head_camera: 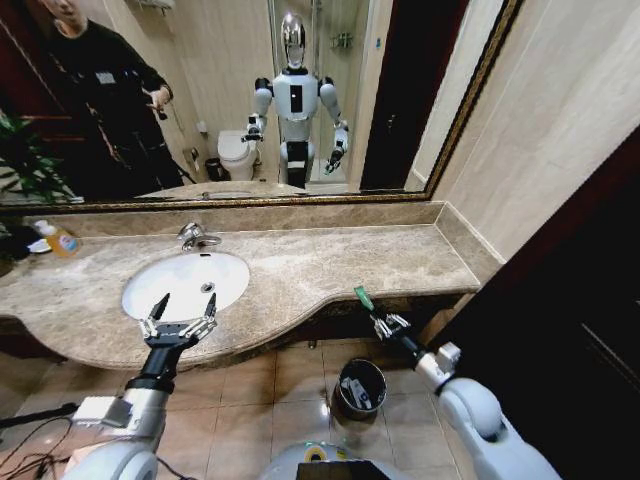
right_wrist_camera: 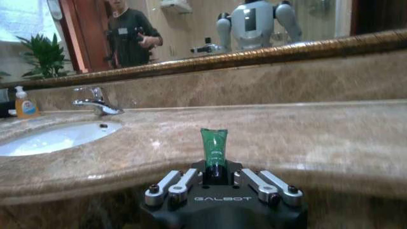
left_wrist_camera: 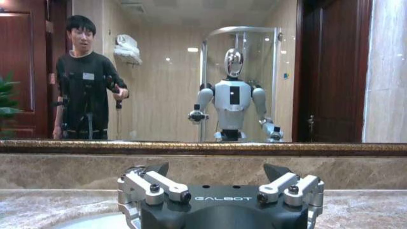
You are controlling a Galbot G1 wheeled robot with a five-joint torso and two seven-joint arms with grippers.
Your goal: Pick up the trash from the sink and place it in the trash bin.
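Fingers of the right gripper (head_camera: 378, 314) are closed on a small green tube (head_camera: 363, 298), which stands up out of them just off the near edge of the table (head_camera: 330, 265), right of the sink (head_camera: 186, 283). In the right wrist view the tube (right_wrist_camera: 214, 145) rises between the fingers (right_wrist_camera: 178, 180) with the marble edge behind it. The bin (head_camera: 358, 390) sits on the floor below that gripper, a little to its left, with white bits inside. The left gripper (head_camera: 179, 318) hovers at the near rim of the sink, its fingers (left_wrist_camera: 152, 183) spread wide and holding nothing. A tap (head_camera: 194, 236) stands at the sink's far side, and an orange bottle (head_camera: 60, 238) at the far left.
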